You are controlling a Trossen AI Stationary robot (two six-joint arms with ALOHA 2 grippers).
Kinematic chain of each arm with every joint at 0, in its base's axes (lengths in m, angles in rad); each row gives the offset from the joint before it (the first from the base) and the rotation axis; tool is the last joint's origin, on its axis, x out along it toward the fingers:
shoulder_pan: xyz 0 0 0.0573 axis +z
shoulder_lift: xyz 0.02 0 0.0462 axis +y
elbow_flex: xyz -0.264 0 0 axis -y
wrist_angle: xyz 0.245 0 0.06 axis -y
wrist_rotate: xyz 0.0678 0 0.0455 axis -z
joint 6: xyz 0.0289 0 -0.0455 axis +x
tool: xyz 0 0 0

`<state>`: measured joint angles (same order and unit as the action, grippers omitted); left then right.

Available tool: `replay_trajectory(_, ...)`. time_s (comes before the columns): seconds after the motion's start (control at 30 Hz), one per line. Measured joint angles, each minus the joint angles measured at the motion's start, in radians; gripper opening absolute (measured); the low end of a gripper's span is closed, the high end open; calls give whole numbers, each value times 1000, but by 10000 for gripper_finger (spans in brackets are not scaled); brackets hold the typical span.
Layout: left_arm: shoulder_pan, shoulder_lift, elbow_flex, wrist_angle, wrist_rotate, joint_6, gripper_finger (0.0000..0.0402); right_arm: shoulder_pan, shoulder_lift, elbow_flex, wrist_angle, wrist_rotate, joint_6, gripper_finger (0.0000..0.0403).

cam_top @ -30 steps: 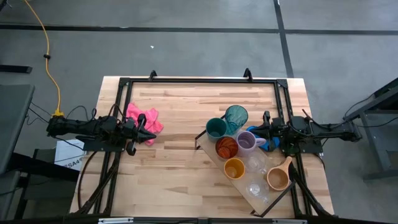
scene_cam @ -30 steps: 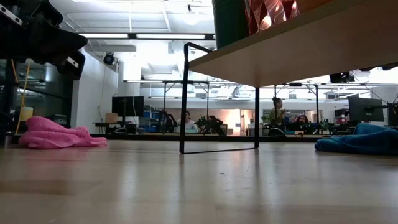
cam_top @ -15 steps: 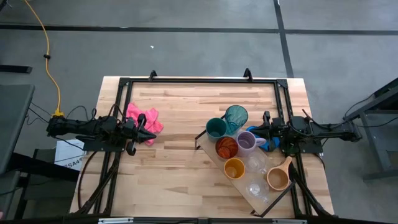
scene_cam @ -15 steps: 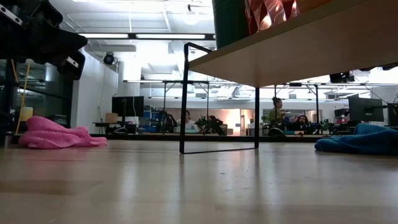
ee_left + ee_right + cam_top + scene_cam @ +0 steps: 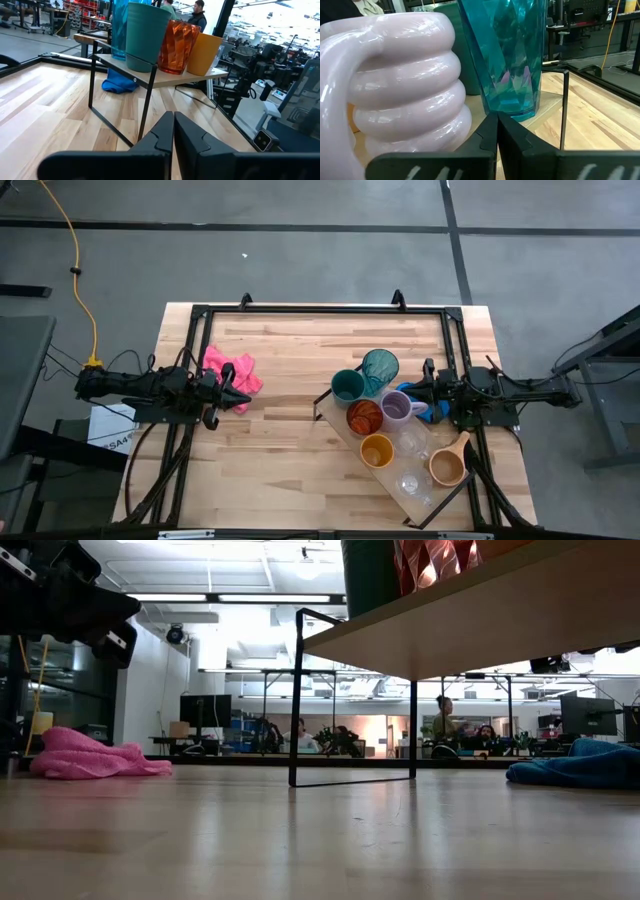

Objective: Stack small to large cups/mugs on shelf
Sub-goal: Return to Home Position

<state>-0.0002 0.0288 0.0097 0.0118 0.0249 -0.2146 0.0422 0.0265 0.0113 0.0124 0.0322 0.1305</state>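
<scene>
The shelf (image 5: 388, 478), a light-wood board on a thin black frame, stands slantwise on the table's right half. On it stand side by side a green cup (image 5: 347, 385), a teal tumbler (image 5: 380, 366), a purple mug (image 5: 397, 406), an orange cup (image 5: 365, 417), a yellow cup (image 5: 377, 450), two clear glasses (image 5: 412, 442) and a tan mug (image 5: 447, 468). My right gripper (image 5: 404, 391) is shut and level at the table's right edge, close beside the purple mug (image 5: 395, 80) and facing the tumbler (image 5: 507, 55). My left gripper (image 5: 245, 397) is shut at the left edge, pointing toward the shelf (image 5: 165, 77).
A pink cloth (image 5: 232, 370) lies bunched beside my left gripper. Under my right arm, a blue cloth (image 5: 432, 412) lies on the table. A black frame (image 5: 320, 310) runs along the table's far and side edges. Bare wood lies between the pink cloth and the shelf.
</scene>
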Motion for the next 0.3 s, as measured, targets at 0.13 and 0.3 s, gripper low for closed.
replay_trajectory(0.13,0,0,0,0,0,0,1,0,0,0,0,0,0,0)
replay_trajectory(0.3,0,0,0,0,0,0,3,0,0,0,0,0,0,0)
